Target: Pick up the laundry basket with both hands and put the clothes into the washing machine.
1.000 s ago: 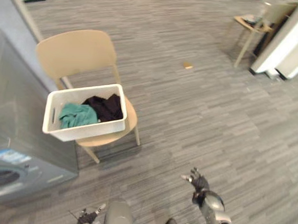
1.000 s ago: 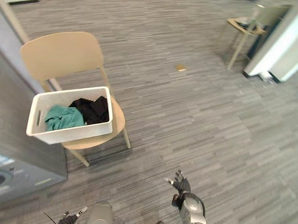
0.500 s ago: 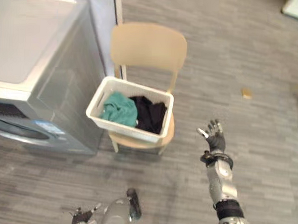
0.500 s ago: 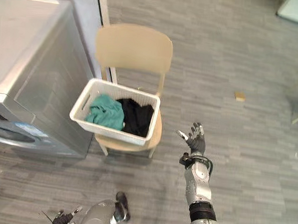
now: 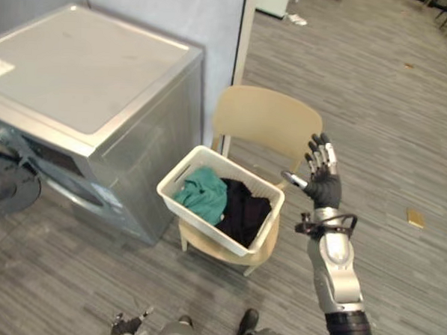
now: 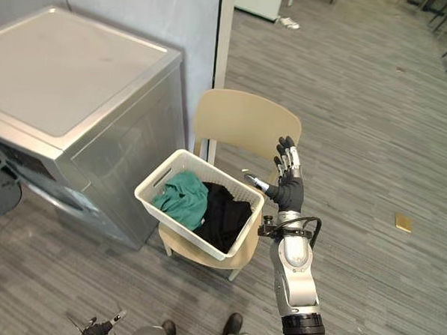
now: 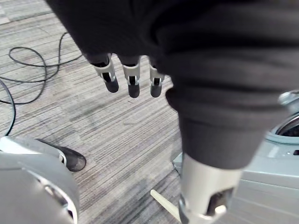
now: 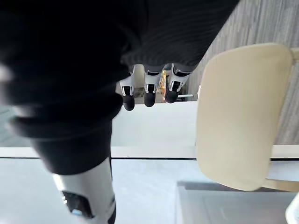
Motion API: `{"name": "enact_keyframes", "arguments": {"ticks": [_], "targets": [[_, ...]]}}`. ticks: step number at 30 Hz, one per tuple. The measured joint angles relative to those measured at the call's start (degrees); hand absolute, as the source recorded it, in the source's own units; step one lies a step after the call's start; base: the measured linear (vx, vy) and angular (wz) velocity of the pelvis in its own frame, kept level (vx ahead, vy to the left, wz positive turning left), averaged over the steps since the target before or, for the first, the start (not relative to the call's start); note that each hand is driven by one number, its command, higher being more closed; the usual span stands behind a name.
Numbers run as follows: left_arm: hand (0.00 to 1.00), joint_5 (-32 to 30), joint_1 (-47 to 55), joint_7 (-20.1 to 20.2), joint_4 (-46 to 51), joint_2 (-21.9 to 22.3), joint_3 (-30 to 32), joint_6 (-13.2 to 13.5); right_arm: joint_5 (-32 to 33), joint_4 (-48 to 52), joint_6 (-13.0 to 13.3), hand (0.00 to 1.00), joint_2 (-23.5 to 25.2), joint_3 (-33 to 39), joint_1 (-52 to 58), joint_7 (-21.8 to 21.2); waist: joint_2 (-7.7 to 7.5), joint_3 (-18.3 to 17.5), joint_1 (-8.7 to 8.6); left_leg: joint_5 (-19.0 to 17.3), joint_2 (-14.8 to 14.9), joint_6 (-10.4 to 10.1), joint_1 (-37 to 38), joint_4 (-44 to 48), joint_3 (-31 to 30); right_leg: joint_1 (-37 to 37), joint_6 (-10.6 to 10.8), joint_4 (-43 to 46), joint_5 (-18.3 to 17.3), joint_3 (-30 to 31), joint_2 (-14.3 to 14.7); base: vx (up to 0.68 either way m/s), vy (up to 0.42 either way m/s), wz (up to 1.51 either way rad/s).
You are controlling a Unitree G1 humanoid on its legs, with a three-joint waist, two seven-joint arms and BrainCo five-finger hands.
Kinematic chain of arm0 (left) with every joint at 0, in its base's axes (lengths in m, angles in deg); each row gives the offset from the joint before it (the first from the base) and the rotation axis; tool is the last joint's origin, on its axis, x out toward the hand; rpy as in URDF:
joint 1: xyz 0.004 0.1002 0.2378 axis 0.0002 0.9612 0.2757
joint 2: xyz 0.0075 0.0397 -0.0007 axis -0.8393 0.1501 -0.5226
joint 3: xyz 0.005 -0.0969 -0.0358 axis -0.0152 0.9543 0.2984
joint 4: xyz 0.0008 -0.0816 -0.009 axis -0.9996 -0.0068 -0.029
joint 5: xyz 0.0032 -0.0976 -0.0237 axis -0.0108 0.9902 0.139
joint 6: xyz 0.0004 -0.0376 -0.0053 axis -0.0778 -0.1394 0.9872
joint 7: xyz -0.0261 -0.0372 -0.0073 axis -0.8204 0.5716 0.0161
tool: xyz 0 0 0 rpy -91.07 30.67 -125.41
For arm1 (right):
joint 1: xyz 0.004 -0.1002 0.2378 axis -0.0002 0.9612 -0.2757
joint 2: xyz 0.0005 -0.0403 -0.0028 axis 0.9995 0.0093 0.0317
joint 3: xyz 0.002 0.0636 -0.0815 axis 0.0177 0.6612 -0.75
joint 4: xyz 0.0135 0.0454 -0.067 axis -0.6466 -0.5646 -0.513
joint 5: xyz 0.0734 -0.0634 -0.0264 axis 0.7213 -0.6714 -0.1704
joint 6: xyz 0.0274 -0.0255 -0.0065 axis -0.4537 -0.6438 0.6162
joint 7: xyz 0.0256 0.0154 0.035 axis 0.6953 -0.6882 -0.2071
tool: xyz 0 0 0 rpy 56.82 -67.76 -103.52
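Note:
A white laundry basket (image 5: 199,225) sits on the seat of a tan wooden chair (image 5: 263,118). A teal cloth (image 5: 204,196) and a black cloth (image 5: 244,212) lie inside it. The grey washing machine (image 5: 85,81) stands just left of the chair, with its dark round door (image 5: 3,187) swung open at the far left. My right hand (image 5: 322,185) is raised to the right of the basket, open and holding nothing, level with the chair's backrest (image 8: 238,112). My left hand (image 7: 132,80) hangs low over the floor with relaxed fingers, also holding nothing.
A grey partition wall (image 5: 164,14) with a white post (image 5: 243,56) stands behind the machine and chair. A small tan object (image 5: 416,217) lies on the grey plank floor to the right. Wide open floor stretches right of the chair.
The camera has swung, so the washing machine's top and the wall now show. My right arm has risen, and its hand is now beside the basket's right end.

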Motion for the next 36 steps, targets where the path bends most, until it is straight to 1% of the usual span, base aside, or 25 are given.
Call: {"name": "enact_keyframes", "arguments": {"ticks": [1, 2, 4, 7, 9, 11, 13, 14, 16, 17, 18, 19, 20, 21, 23, 26, 28, 31, 33, 36], "targets": [[0.0, 0.1, -0.6, 0.0, -0.3, -0.1, 0.1, -0.1, 0.0, 0.1, -0.4, 0.0, -0.6, 0.0, 1.3, -0.8, -0.42, 0.1, 0.09, 0.0, 0.9, -0.1, -0.8, 0.5, 2.4, 0.5, -0.6, -0.1, -0.4, -1.6, 0.0, 0.03, -0.092, 0.58], [0.0, 0.0, -1.0, -0.1, -0.3, -0.1, 0.6, -0.2, 0.3, 0.8, -0.5, 0.0, -1.3, 0.0, 3.0, -2.0, -0.57, 0.2, 0.06, -1.2, 3.0, -0.4, -1.0, 1.7, 9.2, 1.4, -0.8, -0.2, -0.8, -3.1, 0.1, 0.01, -0.036, 0.53], [0.0, 0.0, -1.5, 0.0, -0.5, -0.2, 1.7, -0.2, 1.1, 1.9, -0.5, 0.0, -1.5, -0.2, 4.5, -3.6, -1.32, 0.3, 0.14, -1.2, 5.2, -0.9, -1.0, 3.8, 15.4, 1.8, -0.8, -0.1, -0.9, -3.4, 0.4, 0.02, -0.007, 0.2], [0.0, -0.1, -1.6, 0.1, -1.7, -1.1, 1.6, -0.2, 2.1, 2.0, -0.5, 0.0, -2.4, -2.2, 4.4, -5.7, -2.53, 0.0, 0.05, -1.2, 5.2, -0.9, -0.9, 6.0, 13.6, 2.6, -0.6, -1.2, -0.5, -3.0, 0.7, 0.03, 0.004, 0.01], [0.0, -0.1, -1.4, 0.1, -1.7, -1.6, 1.7, 0.1, 2.4, 1.8, -0.5, 0.0, -4.6, -4.2, 3.3, -7.5, -3.16, 0.1, 0.26, -1.2, 4.7, -0.8, -1.8, 7.5, 7.6, 4.6, -0.6, -3.9, 0.6, -4.0, 1.4, -0.01, -0.022, 0.22], [0.0, 0.0, -1.3, 0.1, -1.7, -1.5, 1.6, 0.3, 2.4, 0.4, -0.5, 0.0, -6.3, -4.7, 0.9, -8.6, -3.15, 0.1, 0.37, -1.2, 4.3, -0.9, -1.9, 6.8, 5.0, 5.2, -0.8, -5.0, 1.2, -4.8, 1.8, -0.02, -0.009, 0.27], [0.0, 0.0, -1.0, 0.5, -1.2, -1.4, 1.0, 0.5, 1.7, -7.2, -0.6, 0.0, -9.5, -4.2, -5.9, -9.3, -3.04, 0.2, 0.54, -0.5, 3.2, -1.5, -1.9, 3.9, 2.6, 4.9, -0.8, -5.5, 1.8, -6.1, 1.6, -0.08, 0.036, 0.28], [0.0, 0.0, -0.9, 0.9, -1.1, -1.4, 0.7, 0.5, 0.6, -9.2, -1.0, 0.0, -10.6, -3.9, -7.7, -9.1, -2.77, 0.4, 0.67, 0.0, 2.8, -1.6, -2.3, 2.9, 2.2, 4.4, -0.8, -5.6, 2.0, -6.4, 1.4, -0.13, 0.068, 0.26], [0.0, -0.2, -0.9, 1.3, 0.5, -1.4, -1.9, 0.5, -3.9, -15.2, -2.6, 0.0, -15.1, -2.9, -13.4, -7.8, -2.5, 0.8, 1.77, 1.8, 1.4, -1.4, -3.6, 0.3, 1.3, 2.4, -0.7, -5.8, 2.9, -7.0, 0.4, -0.11, 0.076, 0.26], [0.0, -0.9, -0.9, 1.5, 1.0, -1.3, -3.3, 0.5, -6.4, -18.4, -3.4, 0.0, -17.1, -2.8, -16.6, -7.1, -1.52, 1.7, 2.06, 2.8, 0.6, -1.0, -4.0, -0.9, 0.7, 1.9, -0.5, -5.8, 3.4, -7.6, -0.2, -0.09, 0.099, 0.28], [0.0, -1.2, -0.8, 1.8, 1.1, -1.3, -4.2, 0.5, -7.9, -20.6, -3.7, 0.0, -17.9, -2.7, -18.9, -6.7, -0.68, 2.5, 2.23, 3.6, 0.0, -0.4, -4.2, -1.5, 0.3, 1.6, -0.4, -5.8, 3.9, -8.0, -0.6, -0.11, 0.126, 0.28], [0.0, -1.3, -0.8, 2.5, 1.1, -1.3, -5.1, 0.5, -9.6, -22.3, -4.4, 0.0, -18.6, -2.6, -20.9, -6.5, 0.18, 3.2, 2.64, 4.0, -0.5, -0.4, -4.7, -2.0, 0.0, 1.1, -0.5, -5.8, 4.3, -8.2, -1.0, -0.09, 0.111, 0.21], [0.0, -1.5, -0.8, 2.7, 1.9, -1.3, -5.7, 0.6, -12.4, -25.1, -4.7, 0.0, -19.4, -2.6, -23.7, -5.8, 0.99, 4.2, 3.25, 4.7, -0.9, 0.2, -5.9, -2.0, -0.4, 0.1, -0.5, -5.9, 4.9, -8.6, -1.4, -0.08, 0.111, 0.16], [0.0, -1.5, -0.8, 2.9, 2.4, -1.2, -5.8, 0.6, -13.3, -26.8, -4.8, 0.0, -19.4, -2.6, -25.2, -5.4, 1.23, 4.9, 3.45, 5.1, -1.2, 0.3, -6.4, -2.0, -0.6, -0.3, -0.4, -6.0, 5.1, -8.8, -1.6, -0.06, 0.1, 0.24], [0.0, -1.4, -1.0, 3.7, 3.6, -1.4, -6.3, 0.8, -17.7, -33.4, -6.5, 0.0, -19.4, -2.6, -30.5, -4.3, 1.2, 7.6, 4.1, 6.5, -1.9, 0.7, -7.9, -2.4, -2.2, -0.9, -0.7, -6.8, 6.0, -10.5, -1.9, -0.06, 0.083, 0.34], [0.0, -1.4, -1.3, 3.7, 4.4, -1.8, -7.1, 0.8, -21.6, -41.7, -7.6, 0.0, -19.4, -3.5, -36.9, -3.9, 0.91, 10.9, 5.8, 6.9, -2.2, 0.9, -9.4, -1.7, -3.4, -1.3, -0.7, -6.8, 6.2, -11.9, -2.1, -0.03, 0.058, 0.26], [0.0, -1.3, -1.5, 3.7, 4.6, -1.6, -7.4, 0.8, -23.1, -44.6, -8.2, 0.0, -19.4, -4.1, -40.5, -3.8, 0.88, 12.0, 6.72, 7.1, -2.4, 1.1, -10.9, -1.2, -3.7, -2.5, -0.8, -6.7, 6.4, -12.2, -2.3, -0.01, 0.061, 0.17], [0.0, -0.9, -1.9, 3.7, 5.4, -1.3, -7.5, 0.9, -25.3, -50.1, -8.8, 0.0, -19.5, -5.7, -46.9, -2.9, 1.26, 14.7, 7.11, 7.3, -2.7, 1.3, -12.7, 0.1, -5.6, -2.8, -0.8, -6.5, 6.4, -14.0, -2.6, 0.0, 0.057, 0.25], [0.0, -0.8, -3.0, 3.6, 5.5, -1.4, -7.6, 1.0, -25.4, -52.5, -9.2, 0.0, -19.5, -6.0, -49.6, -2.9, 1.4, 16.5, 7.87, 7.3, -2.8, 1.3, -13.4, 0.5, -6.3, -3.0, -0.8, -6.2, 6.4, -14.7, -2.7, -0.01, 0.049, 0.21], [0.0, 0.5, -4.4, 3.6, 7.0, -1.4, -8.1, 2.2, -24.6, -56.0, -9.7, 0.0, -19.5, -6.1, -54.2, -2.9, 1.37, 18.9, 8.65, 8.0, -3.0, 1.4, -15.5, 0.9, -7.2, -4.5, -0.8, -5.5, 6.4, -15.7, -2.9, -0.02, 0.053, 0.19]]}}
